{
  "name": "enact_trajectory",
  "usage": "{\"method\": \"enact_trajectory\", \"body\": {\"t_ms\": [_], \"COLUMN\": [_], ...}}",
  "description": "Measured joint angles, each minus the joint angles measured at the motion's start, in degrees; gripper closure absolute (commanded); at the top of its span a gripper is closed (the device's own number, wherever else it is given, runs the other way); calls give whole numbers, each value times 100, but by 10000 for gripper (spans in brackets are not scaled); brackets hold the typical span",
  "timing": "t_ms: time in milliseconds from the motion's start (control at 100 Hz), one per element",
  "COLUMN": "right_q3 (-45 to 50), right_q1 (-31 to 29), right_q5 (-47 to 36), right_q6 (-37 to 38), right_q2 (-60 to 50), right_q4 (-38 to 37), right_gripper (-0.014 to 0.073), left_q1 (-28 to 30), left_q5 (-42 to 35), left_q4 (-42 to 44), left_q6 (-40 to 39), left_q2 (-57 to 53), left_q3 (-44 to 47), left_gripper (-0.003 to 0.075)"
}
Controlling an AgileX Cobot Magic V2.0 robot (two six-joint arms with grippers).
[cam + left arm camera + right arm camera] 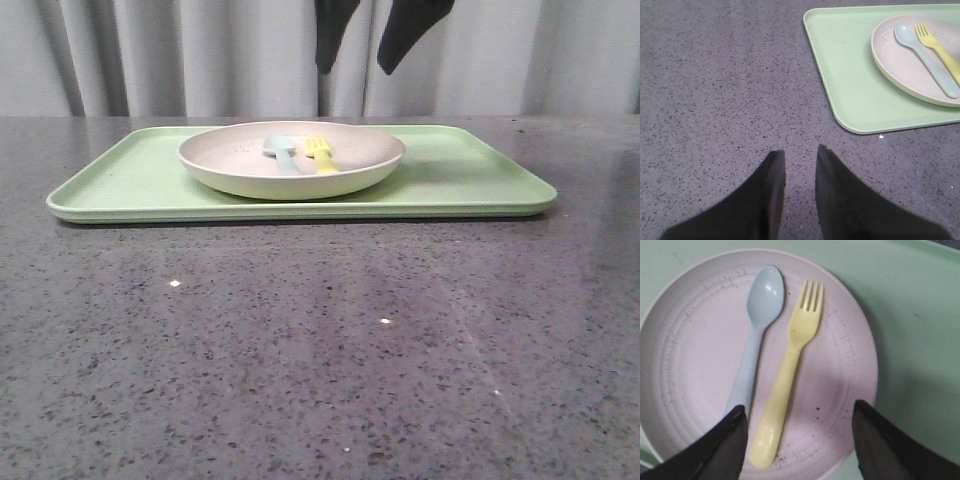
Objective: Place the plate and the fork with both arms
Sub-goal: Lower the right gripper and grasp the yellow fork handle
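The pinkish-cream plate (235, 168) sits on the light-green tray (470, 180). The yellow fork (322, 155) lies in the plate beside a pale blue spoon (283, 152). My right gripper (355, 72) hangs above the plate, open and empty. In the right wrist view its fingers (799, 406) straddle the handle end of the fork (790, 365) above the plate (690, 350), with the spoon (752, 350) alongside. My left gripper (801, 152) is over bare table beside the tray's left end, its jaws slightly apart and empty. The plate (900, 65) and fork (940, 47) show in that view too.
The green tray (845, 65) lies across the far half of the dark speckled table (320, 350). A grey curtain (200, 55) hangs behind the table.
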Motion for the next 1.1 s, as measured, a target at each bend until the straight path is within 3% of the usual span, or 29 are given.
{"method": "enact_trajectory", "body": {"t_ms": [840, 910, 1100], "right_q3": [-272, -285, -285], "right_q1": [73, 73, 73], "right_q5": [149, 158, 158], "right_q6": [379, 379, 379], "right_q2": [1040, 1040, 1040], "right_q4": [10, 10, 10], "right_gripper": [133, 183, 428], "left_q1": [0, 0, 0], "left_q5": [-20, -31, -40], "left_q4": [-9, -13, -13], "left_q6": [0, 0, 0], "left_q2": [0, 0, 0], "left_q3": [0, 0, 0], "left_gripper": [564, 564, 564]}}
